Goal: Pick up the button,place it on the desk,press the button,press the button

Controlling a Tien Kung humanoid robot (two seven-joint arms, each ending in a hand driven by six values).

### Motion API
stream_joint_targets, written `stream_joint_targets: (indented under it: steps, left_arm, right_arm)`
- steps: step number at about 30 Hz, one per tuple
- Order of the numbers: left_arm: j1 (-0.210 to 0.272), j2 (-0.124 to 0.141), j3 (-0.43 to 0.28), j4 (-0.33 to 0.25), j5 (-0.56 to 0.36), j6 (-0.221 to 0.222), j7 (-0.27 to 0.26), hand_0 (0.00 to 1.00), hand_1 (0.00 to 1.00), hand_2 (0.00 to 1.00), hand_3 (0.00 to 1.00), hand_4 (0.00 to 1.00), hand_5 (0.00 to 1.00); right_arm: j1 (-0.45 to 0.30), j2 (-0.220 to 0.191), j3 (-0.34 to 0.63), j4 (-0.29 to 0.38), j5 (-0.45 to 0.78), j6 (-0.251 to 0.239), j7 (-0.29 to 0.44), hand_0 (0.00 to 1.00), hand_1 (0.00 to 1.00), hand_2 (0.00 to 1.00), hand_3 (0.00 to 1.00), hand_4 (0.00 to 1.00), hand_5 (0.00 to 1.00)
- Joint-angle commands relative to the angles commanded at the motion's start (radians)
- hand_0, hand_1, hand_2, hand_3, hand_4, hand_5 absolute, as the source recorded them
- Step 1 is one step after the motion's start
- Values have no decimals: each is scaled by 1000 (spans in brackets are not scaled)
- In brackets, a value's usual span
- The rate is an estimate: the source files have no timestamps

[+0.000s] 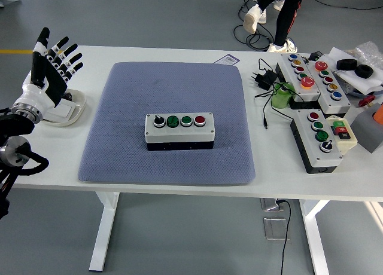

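A grey button box [179, 130] with a black knob, two green buttons and a red button on top lies in the middle of the blue-grey mat [125, 113]. My left hand [51, 69] is raised over the table's far-left edge, well away from the box, its fingers spread upward and holding nothing. My right hand does not show.
A white dish [70, 112] sits under the left hand. Several other button boxes [311, 78] [320, 138], a green cylinder [280, 97], a black plug with cable [263, 78] and black rings crowd the right side. A person's legs [281, 15] pass behind the table.
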Motion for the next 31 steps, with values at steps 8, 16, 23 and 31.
stream_joint_targets:
  steps: [8, 16, 23, 31]
  left_arm:
    - [3, 7, 0, 0, -2, -7, 1, 909, 900, 919, 950, 880, 977]
    - [5, 11, -3, -1, -2, -11, 0, 905, 901, 918, 947, 882, 975]
    - [5, 19, -4, -3, -2, -18, 0, 906, 903, 919, 948, 880, 981]
    - [2, 25, -6, -4, -1, -25, 1, 908, 904, 919, 950, 866, 998]
  right_arm:
    - [-1, 0, -4, 0, 4, 0, -1, 642, 507, 548, 591, 246, 357]
    - [0, 0, -4, 0, 6, 1, 1, 642, 508, 548, 591, 245, 359]
    - [1, 0, -5, 0, 10, 0, 1, 642, 507, 548, 590, 245, 357]
    - [0, 0, -5, 0, 8, 1, 0, 642, 507, 548, 590, 245, 357]
